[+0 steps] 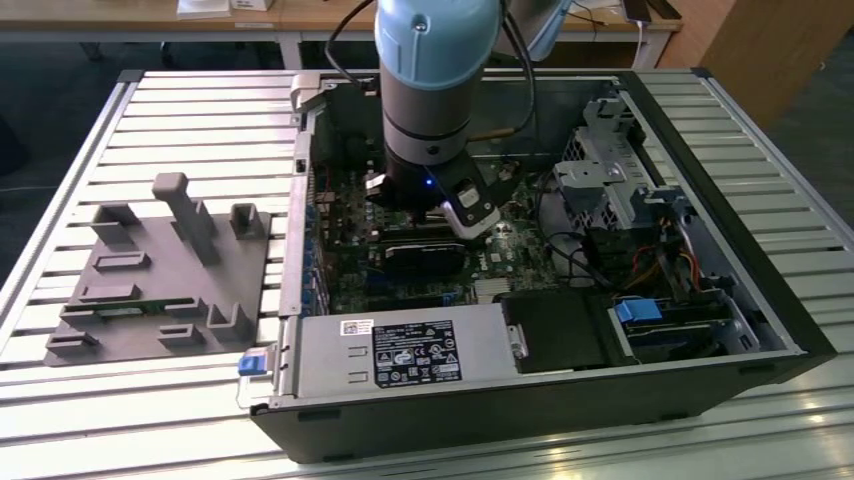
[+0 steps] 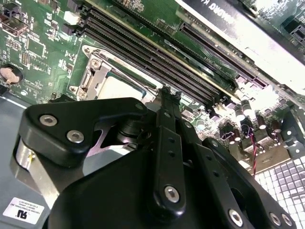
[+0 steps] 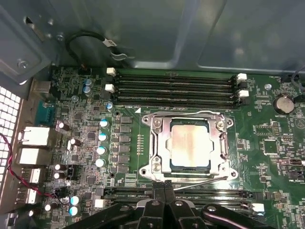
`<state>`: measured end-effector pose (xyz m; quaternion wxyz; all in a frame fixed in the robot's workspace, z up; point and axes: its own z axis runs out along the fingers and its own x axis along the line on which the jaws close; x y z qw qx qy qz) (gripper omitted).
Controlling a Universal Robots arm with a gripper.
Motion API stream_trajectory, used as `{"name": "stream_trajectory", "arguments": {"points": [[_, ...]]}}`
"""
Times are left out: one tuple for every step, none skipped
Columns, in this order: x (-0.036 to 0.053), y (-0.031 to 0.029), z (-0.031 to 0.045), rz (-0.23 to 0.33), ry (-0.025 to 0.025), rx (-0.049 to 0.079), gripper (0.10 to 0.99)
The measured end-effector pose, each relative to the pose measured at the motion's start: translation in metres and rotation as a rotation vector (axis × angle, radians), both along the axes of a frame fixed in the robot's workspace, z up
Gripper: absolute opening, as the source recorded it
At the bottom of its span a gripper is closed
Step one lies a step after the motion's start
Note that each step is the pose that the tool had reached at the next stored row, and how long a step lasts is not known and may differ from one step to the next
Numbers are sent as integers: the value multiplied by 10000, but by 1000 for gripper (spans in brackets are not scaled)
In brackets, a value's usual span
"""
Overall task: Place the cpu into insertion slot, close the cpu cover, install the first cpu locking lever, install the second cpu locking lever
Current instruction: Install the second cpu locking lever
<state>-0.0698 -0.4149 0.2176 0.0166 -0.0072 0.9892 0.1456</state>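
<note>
While arm points straight down, gripper (image 3: 164, 185) pinched together, empty, beside cpu cover (image 3: 159, 143) over cpu (image 3: 190, 144).

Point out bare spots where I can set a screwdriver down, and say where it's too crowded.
Free: the slatted table behind the grey fixture, and the strip in front of the case. Crowded: inside the case, where the gripper hangs beside the cpu, under its cpu cover.

A slatted metal tabletop (image 1: 174, 110) carries an open computer case (image 1: 561, 400) and, toward the exterior view's left, a grey fixture plate (image 1: 154, 290).
</note>
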Motion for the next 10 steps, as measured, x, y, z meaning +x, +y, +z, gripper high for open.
{"name": "stream_trajectory", "arguments": {"points": [[-2, -1, -11, 0, 0, -1, 106], [-3, -1, -21, 1, 1, 0, 106], [-4, -1, -30, 0, 1, 1, 106], [-6, -1, -40, 0, 0, 3, 106], [-7, -1, -50, 1, 1, 5, 106], [-7, -1, -60, 1, 1, 5, 106], [-8, -1, -68, 1, 1, 10, 106], [-10, -1, -75, 0, 1, 13, 106], [-11, -1, -82, -1, 1, 14, 106], [-14, -1, -89, 0, 1, 15, 106]]}}
